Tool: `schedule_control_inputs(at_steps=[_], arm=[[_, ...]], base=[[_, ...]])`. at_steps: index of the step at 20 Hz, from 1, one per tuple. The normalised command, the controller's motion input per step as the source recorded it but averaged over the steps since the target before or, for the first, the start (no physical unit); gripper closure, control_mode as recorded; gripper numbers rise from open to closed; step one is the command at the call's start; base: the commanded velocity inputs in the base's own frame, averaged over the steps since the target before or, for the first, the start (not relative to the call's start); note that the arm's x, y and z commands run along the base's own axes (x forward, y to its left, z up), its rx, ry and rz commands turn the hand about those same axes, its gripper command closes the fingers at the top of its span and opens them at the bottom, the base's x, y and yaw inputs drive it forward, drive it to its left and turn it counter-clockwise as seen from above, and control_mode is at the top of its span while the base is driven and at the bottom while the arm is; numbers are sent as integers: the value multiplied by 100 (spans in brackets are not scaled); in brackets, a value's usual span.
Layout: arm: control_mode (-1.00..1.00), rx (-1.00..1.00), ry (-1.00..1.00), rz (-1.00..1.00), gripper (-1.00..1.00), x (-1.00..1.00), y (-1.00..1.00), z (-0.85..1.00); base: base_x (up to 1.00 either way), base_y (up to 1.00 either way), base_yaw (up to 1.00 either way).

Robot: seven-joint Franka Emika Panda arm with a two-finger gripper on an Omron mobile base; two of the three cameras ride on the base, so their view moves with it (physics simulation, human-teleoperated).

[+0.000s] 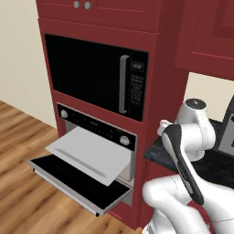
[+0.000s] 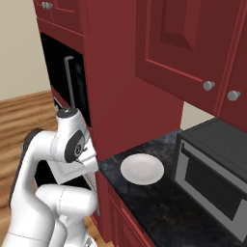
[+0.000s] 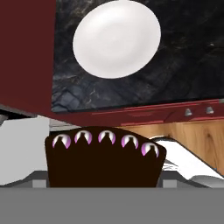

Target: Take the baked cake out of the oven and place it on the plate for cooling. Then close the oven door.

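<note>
Brown cake (image 3: pixel 103 162) sat right up against the hand camera, its top edge lined with pink-white dollops. The gripper (image 3: pixel 104 175) pinched it, jaws set wide on either side, and both fingertips showed at the cake's sides. Behind the cake showed wooden floor (image 3: pixel 192 135) and a strip of red cabinet (image 3: pixel 131 114): the cake was off the tray and up in the air, short of the counter's edge.

And over on the dark marbled counter (image 2: pixel 159 202), the white plate (image 2: pixel 142 169) lay bare, between the red cabinet wall and a grey box appliance (image 2: pixel 212 169). From the hand, the plate sat beyond the cake, across the counter's front edge.

Over at the oven (image 1: pixel 98 128), the door (image 1: pixel 68 176) hung fully down, flat and level, dark glass facing up. A pale grey tray (image 1: pixel 89 153) stuck out over it, slid well forward, with nothing on it. The black microwave (image 1: pixel 91 75) sat closed just above.

The arm (image 1: pixel 183 160) was folded tight beside the oven column, elbow high, wrist turned toward the counter corner.
</note>
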Motion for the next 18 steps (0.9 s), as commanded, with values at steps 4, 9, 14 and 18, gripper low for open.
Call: schedule_control_inputs(at_steps=[4,9,14,18], arm=[[-100,0,0,-3,100,13,-75,-31],[-100,0,0,0,100,26,-75,-20],[-100,0,5,0,100,57,-48,-2],[-100,0,5,0,100,56,-43,-1]], base=[[0,0,0],[0,0,0],[0,0,0],[0,0,0]])
